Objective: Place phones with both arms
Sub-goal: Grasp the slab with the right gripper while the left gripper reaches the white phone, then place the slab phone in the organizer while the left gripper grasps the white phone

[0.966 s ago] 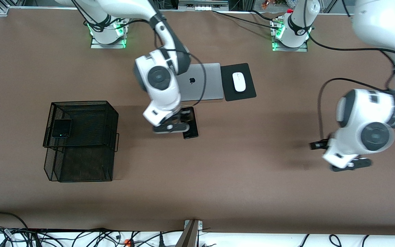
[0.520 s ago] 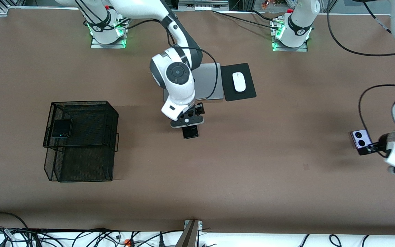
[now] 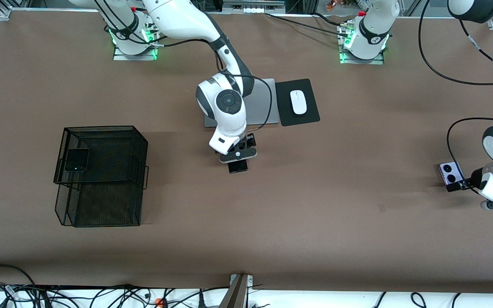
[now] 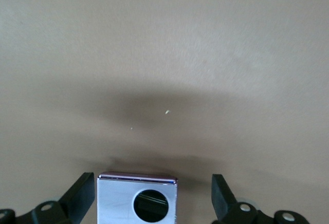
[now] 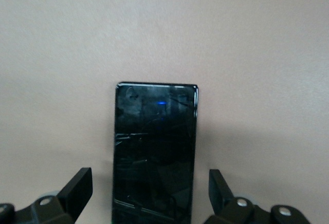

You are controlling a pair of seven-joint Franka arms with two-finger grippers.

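We see the brown table (image 3: 315, 222) first, with the two arms reaching over it from their bases at twelve o'clock. The black mesh basket (image 3: 101, 205) stands toward the right arm's end of the table, at about nine o'clock from the table's middle, and the small black flip phone (image 3: 78, 159) lies in its upper compartment. The silver laptop (image 3: 268, 102) lies closed near the middle, partly covered by the right arm, with a black mouse pad (image 3: 308, 115) just beside it toward the left arm's end and the white mouse (image 3: 298, 102) on that pad.

We find the right gripper (image 3: 238, 156) low over the long black slab phone (image 3: 238, 167), which lies flat on the table nearer to the front camera than the laptop. In the right wrist view its fingers (image 5: 77, 188) stand spread, one on each side of the slab phone (image 5: 154, 152), with gaps showing, so nothing is grasped.

We find the left gripper (image 3: 464, 185) at the left arm's end of the table, at about three o'clock, low at the lavender-white flip phone (image 3: 450, 173), which lies flat with its two black circles up. In the left wrist view its fingers (image 4: 82, 196) are released and straddle that phone (image 4: 115, 203) without clamping it.
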